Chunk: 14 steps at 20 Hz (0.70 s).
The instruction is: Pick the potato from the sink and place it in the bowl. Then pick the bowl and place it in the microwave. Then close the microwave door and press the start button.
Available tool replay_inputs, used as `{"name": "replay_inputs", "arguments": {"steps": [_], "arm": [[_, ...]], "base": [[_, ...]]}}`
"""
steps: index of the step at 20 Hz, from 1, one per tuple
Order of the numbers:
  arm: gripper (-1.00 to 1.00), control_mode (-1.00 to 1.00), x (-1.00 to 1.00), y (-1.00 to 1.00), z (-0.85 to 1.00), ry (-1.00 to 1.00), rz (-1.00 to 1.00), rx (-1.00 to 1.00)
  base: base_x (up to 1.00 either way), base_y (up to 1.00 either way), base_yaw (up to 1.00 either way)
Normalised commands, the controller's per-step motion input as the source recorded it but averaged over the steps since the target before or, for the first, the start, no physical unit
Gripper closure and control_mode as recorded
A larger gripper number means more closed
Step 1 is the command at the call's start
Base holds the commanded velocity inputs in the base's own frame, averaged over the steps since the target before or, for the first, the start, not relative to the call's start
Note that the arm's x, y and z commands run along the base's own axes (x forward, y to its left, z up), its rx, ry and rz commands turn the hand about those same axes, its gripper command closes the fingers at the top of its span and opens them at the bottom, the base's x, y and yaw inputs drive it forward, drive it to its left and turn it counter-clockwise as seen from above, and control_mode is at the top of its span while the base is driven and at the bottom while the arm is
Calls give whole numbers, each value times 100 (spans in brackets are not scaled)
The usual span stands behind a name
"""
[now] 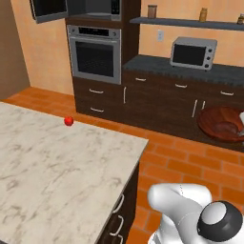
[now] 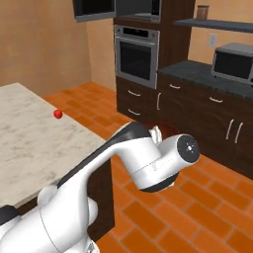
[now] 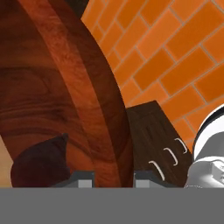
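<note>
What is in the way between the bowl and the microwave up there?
Nothing visible. The gripper is shut on the rim of the bowl, potato inside, held over open brick floor. The microwave sits high above the oven, its door open.

One wooden bowl (image 1: 221, 123) is counted, with one dark potato (image 1: 226, 128) inside it, and one small red ball (image 1: 69, 121) on one marble-topped island (image 1: 57, 167). One wall oven (image 1: 94, 54), one small silver toaster oven (image 1: 193, 52) and one open microwave door (image 1: 47, 9) are recorded. Three jars (image 1: 152, 11) are counted on the single shelf (image 1: 186, 22).
</note>
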Motion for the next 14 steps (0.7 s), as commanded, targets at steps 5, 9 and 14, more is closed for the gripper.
{"name": "replay_inputs", "arguments": {"steps": [5,9,14], "arm": [[100,100,0,0,0,0,0,0],[100,100,0,0,0,0,0,0],[100,100,0,0,0,0,0,0]], "base": [[54,-87,0],[8,-99,0],[95,-34,0]]}}
